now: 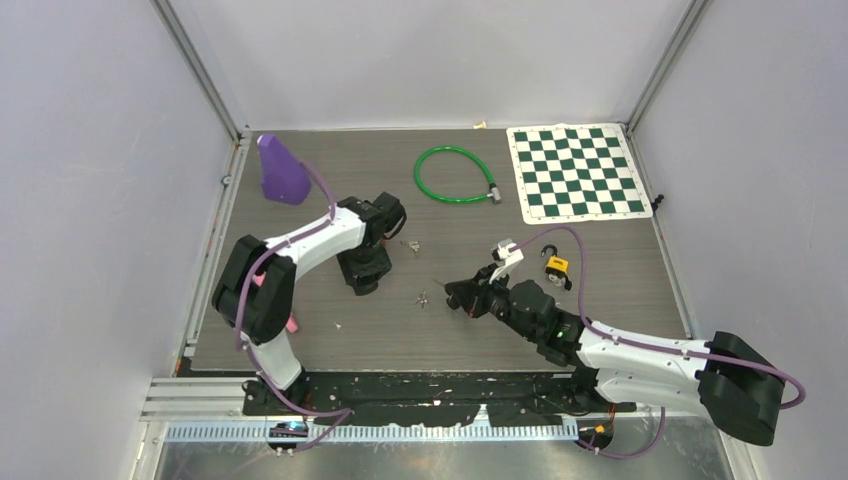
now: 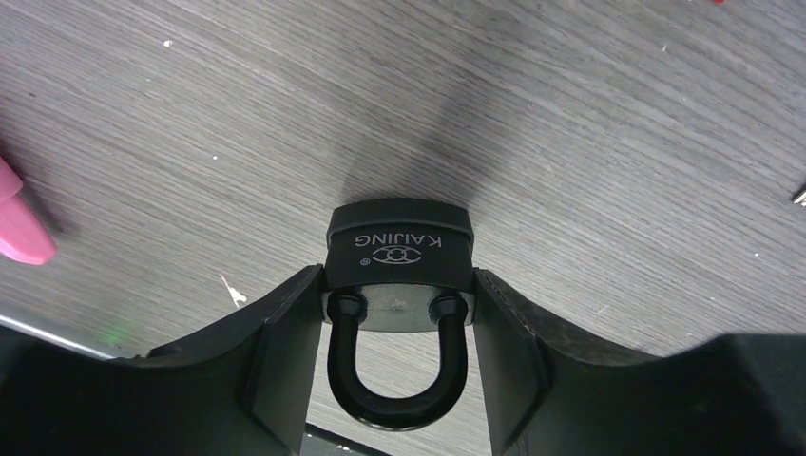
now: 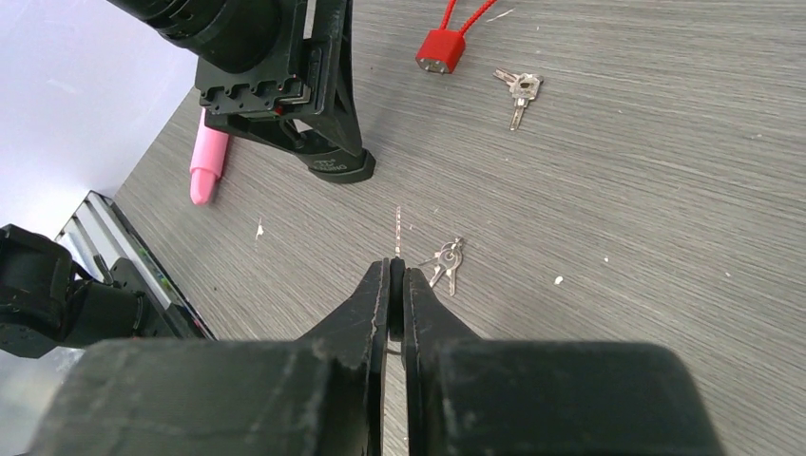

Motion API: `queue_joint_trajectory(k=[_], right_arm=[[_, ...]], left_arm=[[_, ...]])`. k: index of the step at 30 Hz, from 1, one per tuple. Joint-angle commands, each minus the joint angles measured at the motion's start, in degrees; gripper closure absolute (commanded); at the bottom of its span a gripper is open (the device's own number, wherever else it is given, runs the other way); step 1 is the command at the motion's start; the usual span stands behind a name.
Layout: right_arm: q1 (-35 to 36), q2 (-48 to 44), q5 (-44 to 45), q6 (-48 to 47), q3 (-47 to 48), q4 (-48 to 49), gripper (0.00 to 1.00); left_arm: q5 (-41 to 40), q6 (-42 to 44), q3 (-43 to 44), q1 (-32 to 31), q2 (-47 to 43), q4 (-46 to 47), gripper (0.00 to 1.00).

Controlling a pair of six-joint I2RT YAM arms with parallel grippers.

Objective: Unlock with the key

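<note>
Left wrist view: black padlock (image 2: 399, 252) pinched by its sides between the two fingers of the left gripper (image 2: 399, 285). White word KAIJING on its face, black loop pointing back at the camera, both legs of the loop in the body. Standing bottom end down on the grey wood table (image 2: 618, 142), in the left half, about midway between the far and near edges. Near it, toward the near left corner, a pink stick (image 2: 19, 218) lying flat.

Right gripper (image 3: 398, 275) low over the middle of the table, tips aimed at the padlock but well apart from it. Fingers pressed tight together, with a thin sliver (image 3: 397, 226) poking out from between the tips, too thin to call a key for sure. Small bunch of keys (image 3: 445, 258) lying flat just beside those tips. Second bunch of keys (image 3: 520, 87) farther off, near a red lock (image 3: 437, 49) with a red cord.

Farther out, seen from the top:
- yellow padlock (image 1: 556, 266) right of the middle
- green cable lock (image 1: 455, 175) near the far edge
- green and white checkered mat (image 1: 578, 172) at the far right corner
- purple shape (image 1: 282, 170) at the far left corner
</note>
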Motion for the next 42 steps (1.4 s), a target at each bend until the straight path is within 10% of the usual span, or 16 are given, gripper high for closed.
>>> queue_joint_trajectory(k=[1,8,20,37,42], right_arm=[[0.14,-1.19,1.40,0.36,0.59,0.10,0.95],[0.14,-2.10,1.68,0.68,0.64,-1.22,0.95],[0.19,-7.45,1.32,1.09,-1.86,-1.01,0.95],[0.16,-18.99,1.19,2.56,-4.59,-6.89,0.94],[0.23,-20.24,1.93,3.43,-4.96,-8.04,0.95]], left_arm=[[-1.22,0.78,-2.45,0.11,-1.40,5.42,0.35],[-0.15,7.22,-9.02,0.71,-10.61,12.70,0.01],[13.21,44.17,-30.58,0.71,-34.91,43.98,0.03],[9.03,44.81,-32.99,0.71,-25.68,49.84,0.33],[13.03,39.04,-31.43,0.64,-20.16,49.71,0.64]])
